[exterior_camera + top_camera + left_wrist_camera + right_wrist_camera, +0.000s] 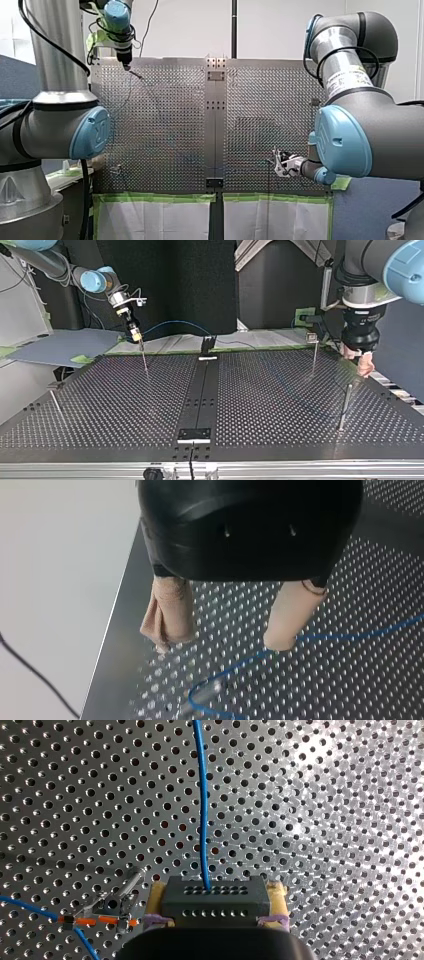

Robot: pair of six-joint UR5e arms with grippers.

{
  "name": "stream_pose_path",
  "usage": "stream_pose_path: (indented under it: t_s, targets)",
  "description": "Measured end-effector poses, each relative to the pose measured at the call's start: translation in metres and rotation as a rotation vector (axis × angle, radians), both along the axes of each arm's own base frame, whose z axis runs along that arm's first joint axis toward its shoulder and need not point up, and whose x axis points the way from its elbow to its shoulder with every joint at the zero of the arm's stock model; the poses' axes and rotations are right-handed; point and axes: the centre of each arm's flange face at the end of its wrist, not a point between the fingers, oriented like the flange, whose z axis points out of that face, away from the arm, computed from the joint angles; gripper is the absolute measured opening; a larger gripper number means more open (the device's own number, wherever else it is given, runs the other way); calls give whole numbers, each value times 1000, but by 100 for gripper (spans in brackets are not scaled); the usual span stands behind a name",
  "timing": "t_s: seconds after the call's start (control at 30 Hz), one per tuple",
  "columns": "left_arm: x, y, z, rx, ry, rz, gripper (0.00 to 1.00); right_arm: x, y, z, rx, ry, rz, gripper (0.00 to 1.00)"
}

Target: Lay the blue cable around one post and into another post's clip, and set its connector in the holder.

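In the front view my left end effector hangs at the far edge of the desk, my right end effector at its near edge. In the top view the blue cable arcs away from my right end effector. In the left wrist view the beige pads stand apart, the blue cable on the desk under them. In the right wrist view my right end effector is clamped on the black connector; the blue cable runs ahead of it.

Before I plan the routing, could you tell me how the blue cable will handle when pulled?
Probably floppy: the cable bends in loose curves over the table. Likely light, being thin beside the connector.
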Motion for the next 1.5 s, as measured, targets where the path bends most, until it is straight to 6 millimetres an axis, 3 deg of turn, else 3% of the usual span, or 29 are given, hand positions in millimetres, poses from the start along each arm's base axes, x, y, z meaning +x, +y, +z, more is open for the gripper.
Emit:
stream_pose_path:
  t_s: [1.5]
  targets:
    - [0, 8, 0, 20, 3, 46, 100, 2, 1, 0, 1, -1, 4, 0]
